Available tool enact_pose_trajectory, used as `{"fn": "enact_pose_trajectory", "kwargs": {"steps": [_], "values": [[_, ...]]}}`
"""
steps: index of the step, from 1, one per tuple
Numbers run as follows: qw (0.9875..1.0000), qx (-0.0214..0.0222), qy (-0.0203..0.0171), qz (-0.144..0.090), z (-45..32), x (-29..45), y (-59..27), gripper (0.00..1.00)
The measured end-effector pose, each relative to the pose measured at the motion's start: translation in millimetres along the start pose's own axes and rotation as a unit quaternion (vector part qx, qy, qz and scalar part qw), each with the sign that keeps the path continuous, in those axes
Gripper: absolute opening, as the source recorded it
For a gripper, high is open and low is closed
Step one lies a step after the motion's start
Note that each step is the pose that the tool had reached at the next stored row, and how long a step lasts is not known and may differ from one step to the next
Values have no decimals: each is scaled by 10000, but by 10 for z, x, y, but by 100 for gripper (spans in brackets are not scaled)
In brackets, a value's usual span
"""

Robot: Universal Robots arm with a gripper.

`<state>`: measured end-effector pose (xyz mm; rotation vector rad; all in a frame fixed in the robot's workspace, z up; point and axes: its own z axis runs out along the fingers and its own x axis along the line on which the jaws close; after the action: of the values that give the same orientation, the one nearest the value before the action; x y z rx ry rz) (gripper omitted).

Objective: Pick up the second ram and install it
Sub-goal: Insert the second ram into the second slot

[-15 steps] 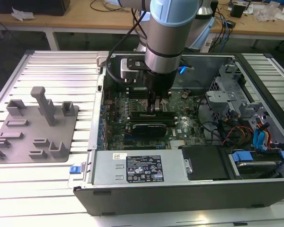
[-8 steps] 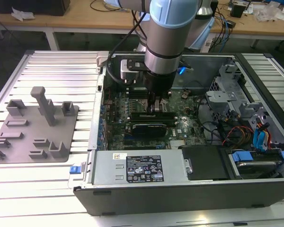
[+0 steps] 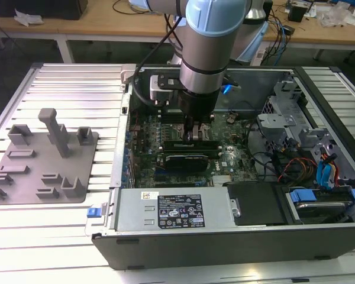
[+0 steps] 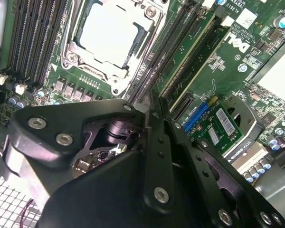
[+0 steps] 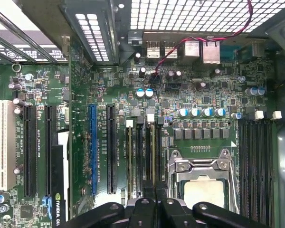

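Exterior view, hand (image 3: 192, 137) over mobo slots (image 3: 210, 144)

The arm (image 3: 212, 35) points straight down over the motherboard (image 3: 231, 155), wrist vertical. Its gripper (image 3: 191, 137) hangs just above the motherboard, fingers (image 4: 157, 142) seemingly pressed together.

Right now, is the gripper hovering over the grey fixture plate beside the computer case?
No, in the exterior view the gripper is down inside the open computer case, over the motherboard, apart from the grey fixture plate.
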<state>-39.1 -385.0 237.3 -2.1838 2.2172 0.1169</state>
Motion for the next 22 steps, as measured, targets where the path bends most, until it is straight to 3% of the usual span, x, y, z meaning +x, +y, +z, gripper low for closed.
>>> {"fn": "enact_pose_trajectory", "kwargs": {"steps": [22], "values": [[10000,1,2,0,3,1,-2,9]]}}
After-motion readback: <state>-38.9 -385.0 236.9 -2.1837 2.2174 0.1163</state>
